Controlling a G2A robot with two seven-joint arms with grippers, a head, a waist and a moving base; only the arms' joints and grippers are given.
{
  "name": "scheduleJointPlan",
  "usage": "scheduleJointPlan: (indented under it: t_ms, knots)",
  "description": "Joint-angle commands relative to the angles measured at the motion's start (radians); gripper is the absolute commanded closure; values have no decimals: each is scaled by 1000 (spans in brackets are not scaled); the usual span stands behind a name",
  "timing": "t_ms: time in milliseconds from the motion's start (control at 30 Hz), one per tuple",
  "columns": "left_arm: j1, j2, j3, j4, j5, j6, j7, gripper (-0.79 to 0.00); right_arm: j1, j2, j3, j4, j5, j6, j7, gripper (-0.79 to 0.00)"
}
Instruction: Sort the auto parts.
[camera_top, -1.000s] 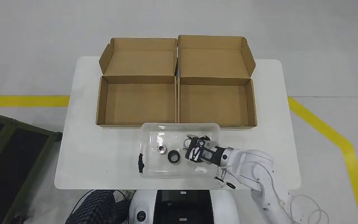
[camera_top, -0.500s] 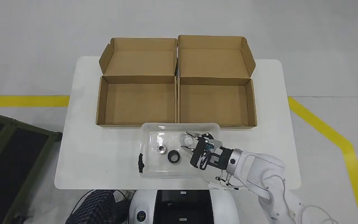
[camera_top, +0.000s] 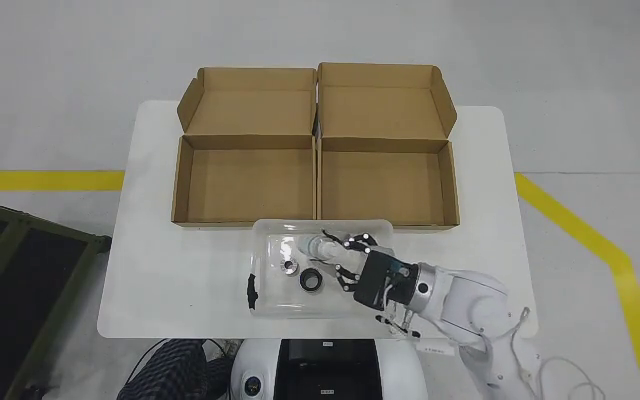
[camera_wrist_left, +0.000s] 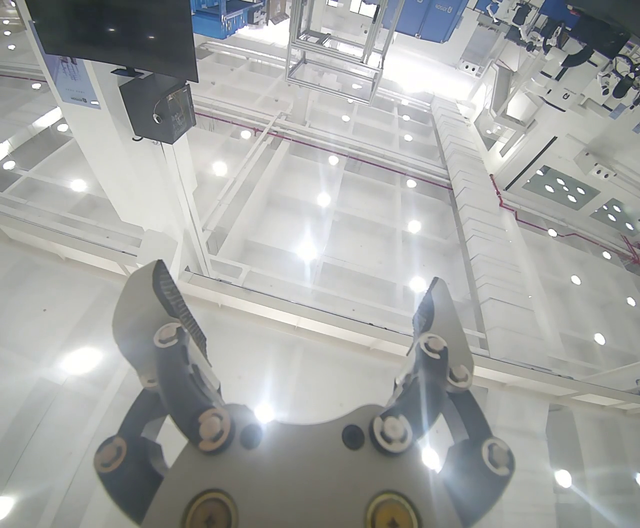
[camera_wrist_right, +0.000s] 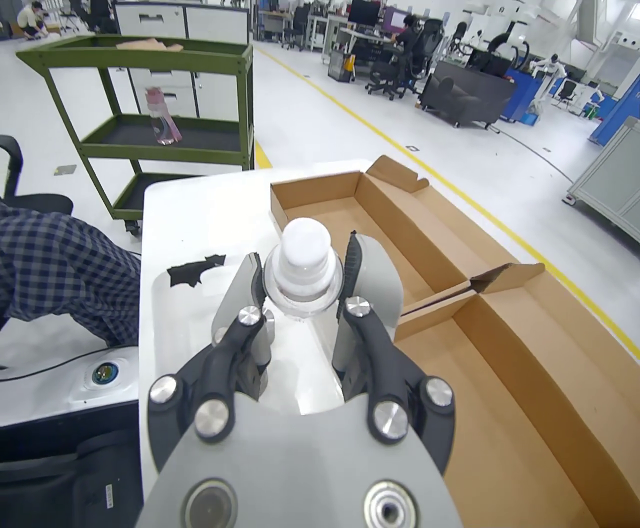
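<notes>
- Two grippers, the left one first: the left gripper (camera_wrist_left: 295, 280) is spread wide with nothing between its fingers, and it points up at the ceiling.
- The left cardboard box (camera_top: 245, 185) sits open on the far part of the white table (camera_top: 150, 250), lid flap folded back.
- The clear plastic tray (camera_top: 265, 232) lies just in front of both boxes, nearer the robot.
- A black scrap (camera_top: 250, 290) lies at the tray's left rim.
- Inside the tray, a small metal part (camera_top: 288, 267) lies left of centre, and a black ring (camera_top: 311, 282) is just beside it on the right, a little nearer the robot.
- The right gripper (camera_wrist_right: 304, 260) is over the tray's right half, its fingers closed narrow on a clear part with a white stepped end (camera_wrist_right: 305, 245), the white end pointing back toward the palm and the clear body sticking out past the fingertips.
- The right cardboard box (camera_top: 380, 185) touches the left one along their shared wall and is open too.
</notes>
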Motion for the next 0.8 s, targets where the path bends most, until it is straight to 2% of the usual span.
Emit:
scheduleJointPlan:
  t_ms: [0,300,767]
  knots:
    - [0,0,0,0,0,0,0,-785,7,1,6,-6,17,7,-16,0]
    - [0,0,0,0,0,0,0,-785,24,5,62,-45,112,43,-96,0]
    - [0,0,0,0,0,0,0,-785,26,17,166,-110,215,35,-192,0]
